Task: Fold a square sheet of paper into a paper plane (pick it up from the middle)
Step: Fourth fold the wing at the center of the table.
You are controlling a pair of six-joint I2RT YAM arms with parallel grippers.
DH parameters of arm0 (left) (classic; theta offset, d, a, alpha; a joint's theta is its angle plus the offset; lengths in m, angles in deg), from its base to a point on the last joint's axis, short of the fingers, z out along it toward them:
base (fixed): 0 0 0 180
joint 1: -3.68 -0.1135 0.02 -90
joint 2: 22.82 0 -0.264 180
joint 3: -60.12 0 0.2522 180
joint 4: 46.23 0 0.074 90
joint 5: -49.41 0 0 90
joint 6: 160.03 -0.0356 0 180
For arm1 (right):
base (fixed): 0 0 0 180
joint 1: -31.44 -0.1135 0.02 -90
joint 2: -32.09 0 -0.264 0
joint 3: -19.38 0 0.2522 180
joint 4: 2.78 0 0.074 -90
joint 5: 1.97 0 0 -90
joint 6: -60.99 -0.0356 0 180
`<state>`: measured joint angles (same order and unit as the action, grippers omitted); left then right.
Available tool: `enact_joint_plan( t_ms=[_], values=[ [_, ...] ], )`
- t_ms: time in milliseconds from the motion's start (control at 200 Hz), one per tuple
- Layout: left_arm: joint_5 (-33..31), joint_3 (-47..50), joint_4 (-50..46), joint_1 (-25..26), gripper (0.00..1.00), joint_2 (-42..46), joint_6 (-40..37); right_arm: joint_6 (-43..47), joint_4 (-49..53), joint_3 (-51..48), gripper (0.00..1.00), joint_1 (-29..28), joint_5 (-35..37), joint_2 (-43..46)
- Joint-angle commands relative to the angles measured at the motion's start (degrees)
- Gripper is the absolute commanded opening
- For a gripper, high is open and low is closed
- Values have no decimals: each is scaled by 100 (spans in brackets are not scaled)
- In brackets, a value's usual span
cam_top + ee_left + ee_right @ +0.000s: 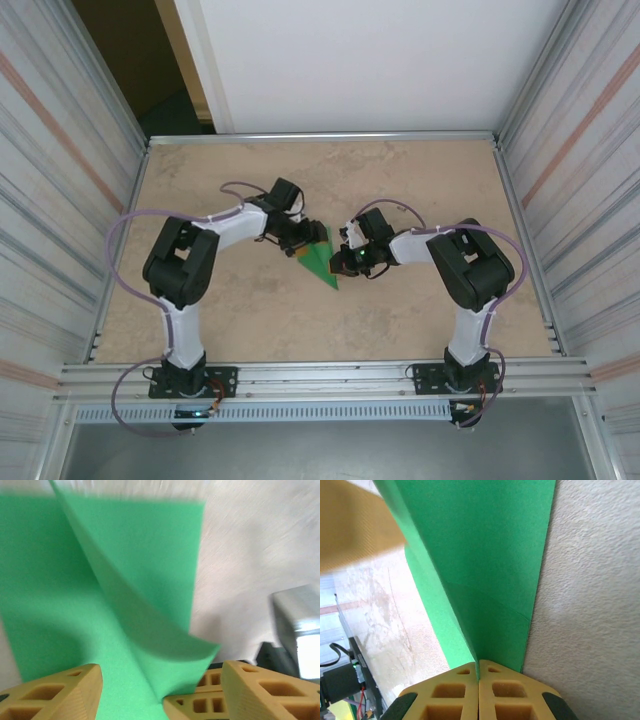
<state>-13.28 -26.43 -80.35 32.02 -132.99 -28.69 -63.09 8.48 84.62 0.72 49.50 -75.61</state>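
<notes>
Right pincer (478,680) shut tight on creased edge of paper (485,555) | left pincer (160,680) spread open astride a lifted flap, gripping nothing | paper lying mid counter (400,190) between both arms, folded to a point | thin, limp, easily torn: likely best pinched along a crease

Seen from above, the green paper (326,264) lies partly under the left gripper (303,243) and the right gripper (347,256), whose jaws are too small to judge. The left wrist view is blurred, and the paper runs off its top and left edges. The right wrist view crops the paper's far end and a blurred tan finger (355,527).
</notes>
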Motion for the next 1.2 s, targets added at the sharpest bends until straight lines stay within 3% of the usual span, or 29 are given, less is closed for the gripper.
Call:
enact_joint_plan(
  t_ms=[0,135,316,661,1193],
  values=[
    [203,254,639,-251,65,741,7,-6,341,54,8,42,-129,-184],
    [485,1009,1372,-373,59,1160,-76,6,394,85,8,75,-213,-230],
    [1151,2009,2823,-278,39,1260,204,16,402,72,8,135,-248,-251],
    [1486,2109,3653,-100,16,490,404,75,233,-4,8,193,-340,-278],
    [1498,1630,3376,-12,13,-62,282,66,189,-68,15,225,-316,-264]
  ],
)
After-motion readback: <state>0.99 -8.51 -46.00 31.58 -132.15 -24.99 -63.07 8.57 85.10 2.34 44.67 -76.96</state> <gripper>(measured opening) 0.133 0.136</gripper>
